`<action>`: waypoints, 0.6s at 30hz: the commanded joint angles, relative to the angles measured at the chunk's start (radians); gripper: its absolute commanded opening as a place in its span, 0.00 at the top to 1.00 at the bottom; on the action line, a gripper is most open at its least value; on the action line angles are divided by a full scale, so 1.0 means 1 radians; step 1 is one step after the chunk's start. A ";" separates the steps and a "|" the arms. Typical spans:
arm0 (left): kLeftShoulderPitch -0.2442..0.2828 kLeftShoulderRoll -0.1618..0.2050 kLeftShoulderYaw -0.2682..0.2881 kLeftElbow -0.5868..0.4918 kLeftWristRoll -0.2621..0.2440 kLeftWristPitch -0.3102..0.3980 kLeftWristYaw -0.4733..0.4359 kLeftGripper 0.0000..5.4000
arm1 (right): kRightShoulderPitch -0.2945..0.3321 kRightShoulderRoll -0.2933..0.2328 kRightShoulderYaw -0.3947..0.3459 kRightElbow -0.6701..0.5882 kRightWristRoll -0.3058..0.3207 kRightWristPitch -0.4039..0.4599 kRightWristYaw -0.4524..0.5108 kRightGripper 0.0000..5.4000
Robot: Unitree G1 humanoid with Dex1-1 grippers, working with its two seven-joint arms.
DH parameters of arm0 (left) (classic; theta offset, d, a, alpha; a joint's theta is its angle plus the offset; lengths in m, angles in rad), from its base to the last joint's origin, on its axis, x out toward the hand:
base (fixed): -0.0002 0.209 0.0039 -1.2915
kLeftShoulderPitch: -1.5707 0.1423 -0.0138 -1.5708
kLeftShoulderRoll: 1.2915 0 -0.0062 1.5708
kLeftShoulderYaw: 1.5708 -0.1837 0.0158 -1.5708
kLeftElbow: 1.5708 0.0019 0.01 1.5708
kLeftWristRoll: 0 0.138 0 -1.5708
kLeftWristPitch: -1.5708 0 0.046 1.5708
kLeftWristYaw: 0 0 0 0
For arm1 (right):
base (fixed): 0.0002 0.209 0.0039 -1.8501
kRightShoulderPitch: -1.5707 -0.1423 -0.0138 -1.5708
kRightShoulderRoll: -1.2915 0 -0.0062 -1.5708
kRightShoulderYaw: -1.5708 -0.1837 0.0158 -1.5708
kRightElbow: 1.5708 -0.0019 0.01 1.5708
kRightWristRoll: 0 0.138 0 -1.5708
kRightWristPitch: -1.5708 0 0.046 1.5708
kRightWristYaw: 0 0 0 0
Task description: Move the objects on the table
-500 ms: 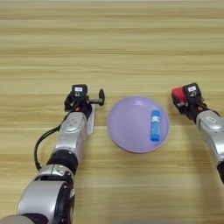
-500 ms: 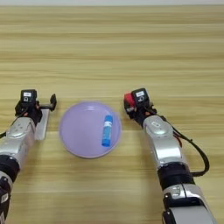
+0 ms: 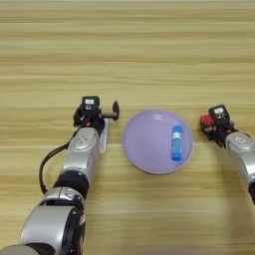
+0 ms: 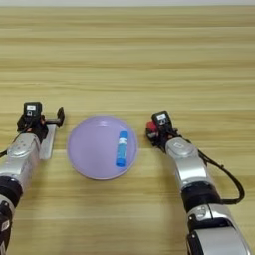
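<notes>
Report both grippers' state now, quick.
Left gripper: fingers open, over the top end of the white bar, holding nothing.
Right gripper: at the red cube right of the lilac plate; grip cannot be told.

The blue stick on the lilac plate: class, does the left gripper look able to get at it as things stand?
Probably yes. The blue stick lies uncovered on the right side of the lilac plate, nothing on top of it. The left gripper sits just left of the plate, over the white bar, so it would reach across the plate.
</notes>
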 commanded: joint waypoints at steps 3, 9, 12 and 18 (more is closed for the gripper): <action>0.006 0.000 -0.004 -0.012 0.011 0.002 0.008 0.00 | -0.008 -0.005 0.020 0.024 -0.010 0.019 0.017 0.58; 0.006 0.000 -0.002 -0.013 0.012 0.003 0.008 0.00 | -0.006 -0.004 0.020 0.011 -0.009 0.012 0.014 0.49; 0.006 0.001 -0.002 -0.013 0.012 0.003 0.008 0.00 | -0.009 -0.004 0.015 0.012 -0.009 0.006 0.007 0.44; 0.008 0.001 -0.001 -0.015 0.012 0.003 0.007 0.00 | -0.007 0.003 -0.002 -0.009 0.005 -0.031 -0.010 0.31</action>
